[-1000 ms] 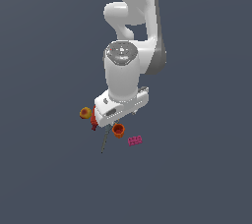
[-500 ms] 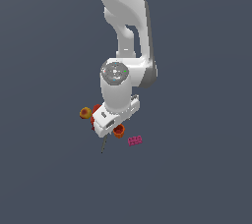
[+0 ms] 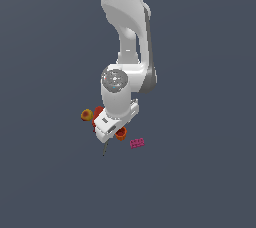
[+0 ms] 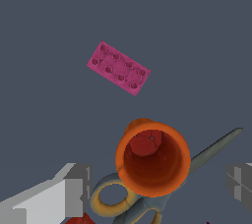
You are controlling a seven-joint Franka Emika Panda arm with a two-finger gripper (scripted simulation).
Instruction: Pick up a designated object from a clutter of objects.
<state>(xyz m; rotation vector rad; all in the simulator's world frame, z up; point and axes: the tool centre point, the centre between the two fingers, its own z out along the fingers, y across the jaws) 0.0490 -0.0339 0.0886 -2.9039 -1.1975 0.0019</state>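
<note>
Orange cup [image 3: 120, 133] is sitting in the exterior view just under the wrist, pink brick [image 3: 137, 143] at its 4 o'clock, yellow-orange ball [image 3: 86, 115] at 10, beside the red toy [image 3: 97, 114]. Wrist view: cup [image 4: 152, 158] is standing mouth-up over the scissors [image 4: 147, 193], between the spread fingers [image 4: 74, 191] of the gripper [image 4: 157, 181], untouched; brick [image 4: 118, 68] at 11.

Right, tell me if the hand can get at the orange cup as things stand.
Probably yes: the hand is open with a finger either side of the orange cup. The scissors beside it might get nudged.
</note>
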